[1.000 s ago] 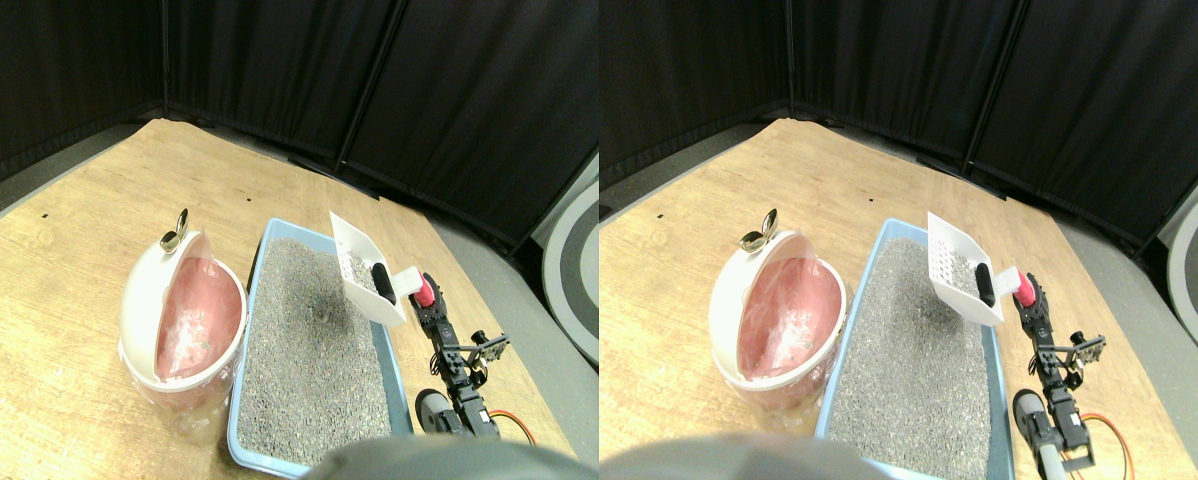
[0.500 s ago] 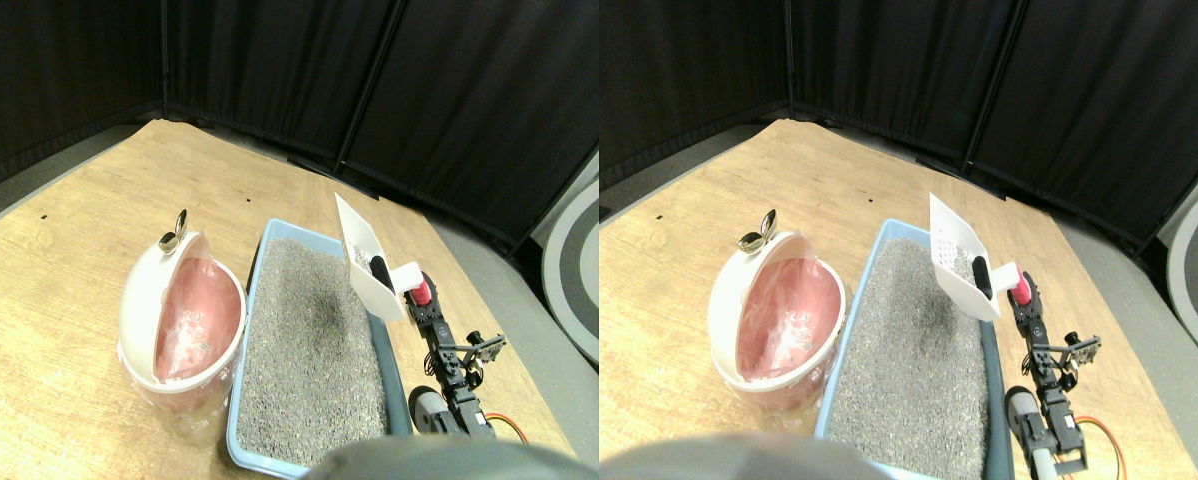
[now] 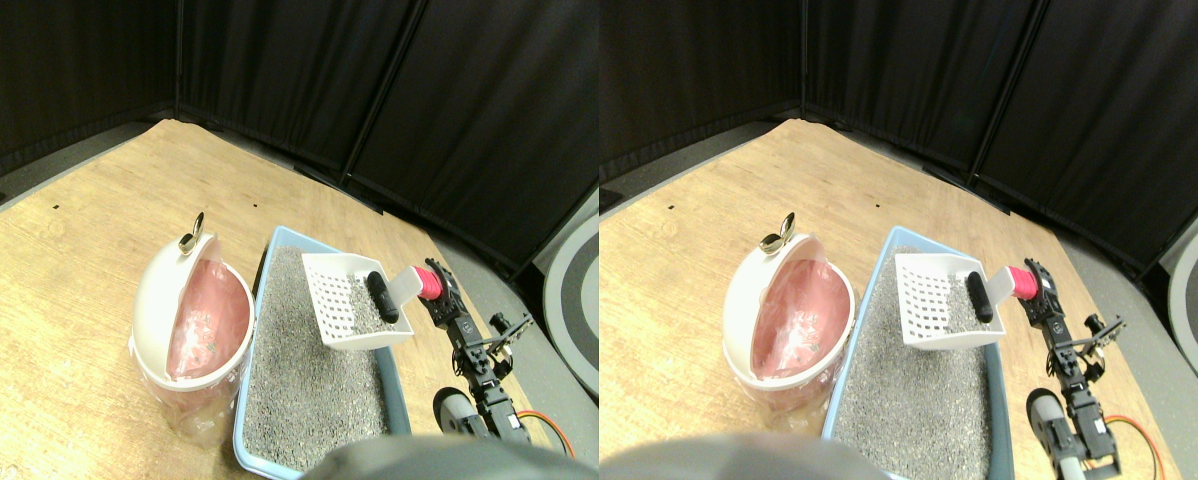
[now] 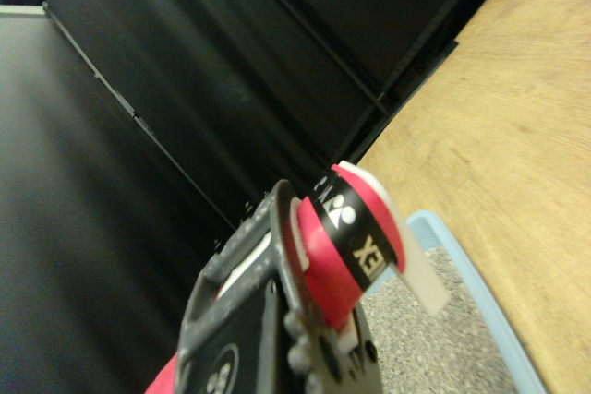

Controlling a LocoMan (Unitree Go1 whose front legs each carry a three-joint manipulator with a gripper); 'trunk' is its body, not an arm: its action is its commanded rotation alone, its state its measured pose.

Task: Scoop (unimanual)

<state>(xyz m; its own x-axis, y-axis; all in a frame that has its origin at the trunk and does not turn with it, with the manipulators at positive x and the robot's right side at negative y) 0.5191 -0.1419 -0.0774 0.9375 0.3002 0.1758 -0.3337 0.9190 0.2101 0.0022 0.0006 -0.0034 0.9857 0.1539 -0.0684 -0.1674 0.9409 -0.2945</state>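
A white slotted scoop (image 3: 344, 300) hangs roughly level over the far end of the blue litter tray (image 3: 262, 268). It carries a black lump (image 3: 382, 298) and a little grey litter. The scoop's red-wrapped handle (image 3: 426, 283) points to the right, and my right gripper (image 3: 439, 296) is shut on it just past the tray's right rim. In the wrist view the same red handle (image 4: 346, 237) lies against the dark jaw, with the tray's corner behind it. Grey litter (image 3: 304, 390) fills the tray. Left of the tray stands a white bin (image 3: 154, 300), open, with a pink liner (image 3: 204, 320).
The tray and bin stand on a wooden board (image 3: 59, 270). Black curtains close off the back. Grey floor and a round ringed disc (image 3: 574, 290) lie to the right. A gold knob (image 3: 194, 238) tops the bin's lid. An orange cable (image 3: 539, 420) trails by my arm.
The scoop has swung from steeply tilted to roughly level, reaching further left over the litter with the black lump still in it. The camera has also shifted a little.
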